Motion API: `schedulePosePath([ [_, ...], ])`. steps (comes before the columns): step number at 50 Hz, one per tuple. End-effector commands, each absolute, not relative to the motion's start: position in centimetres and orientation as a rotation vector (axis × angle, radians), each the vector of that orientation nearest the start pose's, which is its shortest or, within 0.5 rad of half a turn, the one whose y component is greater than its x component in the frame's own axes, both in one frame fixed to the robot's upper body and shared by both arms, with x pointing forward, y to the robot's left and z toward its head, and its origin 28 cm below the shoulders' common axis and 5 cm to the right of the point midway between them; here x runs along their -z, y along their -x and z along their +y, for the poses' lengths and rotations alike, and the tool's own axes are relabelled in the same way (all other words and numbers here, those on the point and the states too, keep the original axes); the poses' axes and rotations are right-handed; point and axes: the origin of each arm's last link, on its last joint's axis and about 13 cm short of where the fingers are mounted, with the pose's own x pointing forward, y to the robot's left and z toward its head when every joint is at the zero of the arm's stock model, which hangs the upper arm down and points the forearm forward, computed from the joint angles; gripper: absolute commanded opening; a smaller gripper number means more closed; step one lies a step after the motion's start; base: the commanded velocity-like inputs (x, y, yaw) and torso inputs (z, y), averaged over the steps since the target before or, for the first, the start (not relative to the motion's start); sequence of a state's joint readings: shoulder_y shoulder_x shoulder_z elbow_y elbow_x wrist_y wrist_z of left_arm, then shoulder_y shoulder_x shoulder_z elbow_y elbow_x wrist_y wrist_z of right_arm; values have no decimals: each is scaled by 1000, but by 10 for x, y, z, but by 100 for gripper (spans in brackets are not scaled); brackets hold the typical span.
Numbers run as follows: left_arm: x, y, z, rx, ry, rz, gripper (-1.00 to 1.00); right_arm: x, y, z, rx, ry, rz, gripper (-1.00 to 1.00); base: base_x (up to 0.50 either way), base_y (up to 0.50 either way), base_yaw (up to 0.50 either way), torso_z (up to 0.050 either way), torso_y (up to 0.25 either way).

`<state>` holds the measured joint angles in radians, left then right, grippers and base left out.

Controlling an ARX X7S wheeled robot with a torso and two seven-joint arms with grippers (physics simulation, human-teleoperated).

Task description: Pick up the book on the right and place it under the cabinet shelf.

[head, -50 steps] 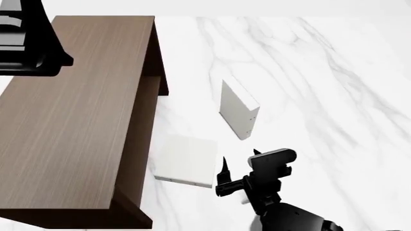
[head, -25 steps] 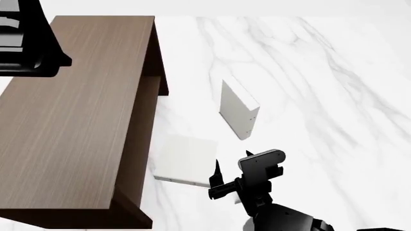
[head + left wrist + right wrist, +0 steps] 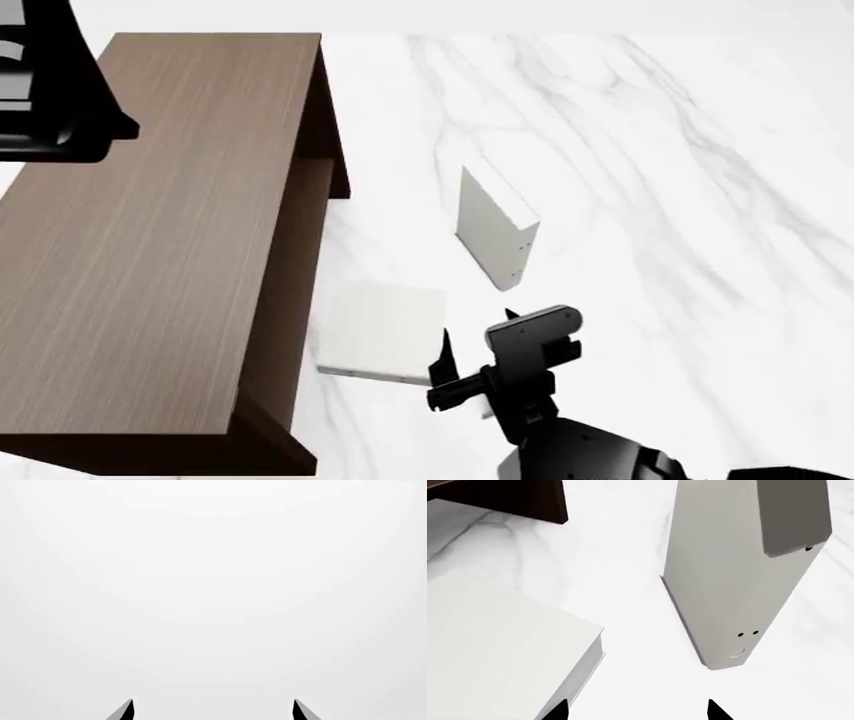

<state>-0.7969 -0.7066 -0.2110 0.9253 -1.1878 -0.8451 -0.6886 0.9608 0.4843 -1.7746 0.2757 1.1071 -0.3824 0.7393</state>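
Spreading across the whole scene is a white marble tabletop (image 3: 694, 200) with pale grey veins. Sitting on its left side, and taking up most of that side in the head view, is the dark brown wood-grain cabinet shelf (image 3: 160, 240), its broad top facing the camera and its darker side panels showing along the right edge; a corner of it is also showing in the right wrist view (image 3: 507, 497).

To the right of the cabinet, two books are resting on the marble. The nearer one, a greyish-white book (image 3: 387, 330), is lying flat just beside the cabinet's right side, its page block facing right in the right wrist view (image 3: 500, 645). Farther away and to the right, the thin white book (image 3: 494, 225) is standing upright on its edge, its pale grey spine with tiny dark dots turning toward the robot (image 3: 740, 580). The two books are sitting near each other but not touching.

The right gripper (image 3: 461, 365) is hovering low at the near edge, just right of the flat book and nearer than the standing one. Its two dark fingertips (image 3: 715, 711) are standing spread apart, gripping nothing.

The left gripper (image 3: 212, 709) is showing only two fingertips, held apart, against a blank white background; part of the left arm (image 3: 54, 90) is hanging dark above the cabinet's far left.
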Motion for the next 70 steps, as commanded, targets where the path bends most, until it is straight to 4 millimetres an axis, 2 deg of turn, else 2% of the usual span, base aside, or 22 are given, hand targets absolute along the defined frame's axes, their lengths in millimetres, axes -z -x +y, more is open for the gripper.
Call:
schedulePosePath([
  [1,-308,-177,259,22,8,-684,100,-40,-270,-55,-319,188,152,100,0,0,0,0,0],
  [44,-311,-176,262,16,6,-693,100,-45,-284,-37,-407,235,147,100,0,0,0,0,0],
  [70,-309,-177,266,7,7,-694,100,-38,-294,-20,-477,254,161,100,0,0,0,0,-1],
])
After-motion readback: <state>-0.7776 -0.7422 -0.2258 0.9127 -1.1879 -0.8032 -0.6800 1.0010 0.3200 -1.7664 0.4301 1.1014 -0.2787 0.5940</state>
